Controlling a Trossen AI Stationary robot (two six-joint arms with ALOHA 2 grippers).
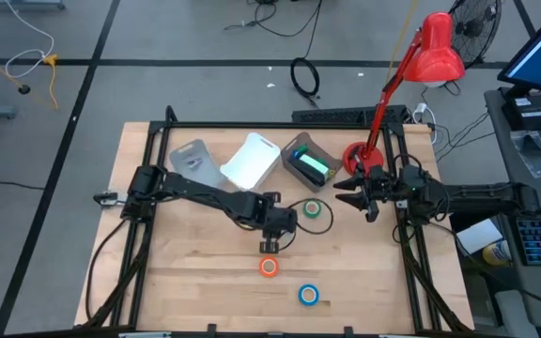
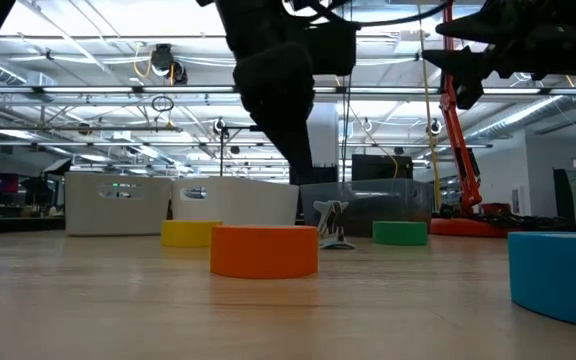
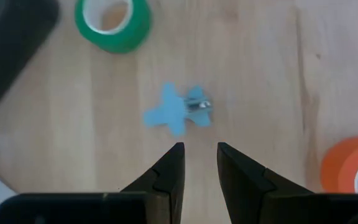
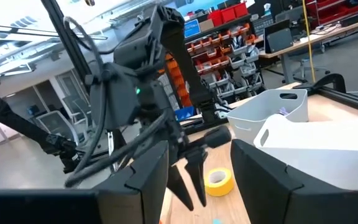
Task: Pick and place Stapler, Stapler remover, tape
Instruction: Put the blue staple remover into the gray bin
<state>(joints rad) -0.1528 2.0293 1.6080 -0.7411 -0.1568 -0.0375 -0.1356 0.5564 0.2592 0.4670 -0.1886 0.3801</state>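
The pale blue stapler remover stands on the wooden table. My left gripper hangs just short of it, pointing steeply down, open by a narrow gap with nothing between its fingers. Around it lie the tape rolls, flat on the table: green, orange, blue and yellow. A green thing in the dark bin may be the stapler. My right gripper waits open, raised at the table's right edge.
At the far side stand a translucent bin, a white bin and a dark bin. A red desk lamp rises at the far right corner. A black frame runs round the table.
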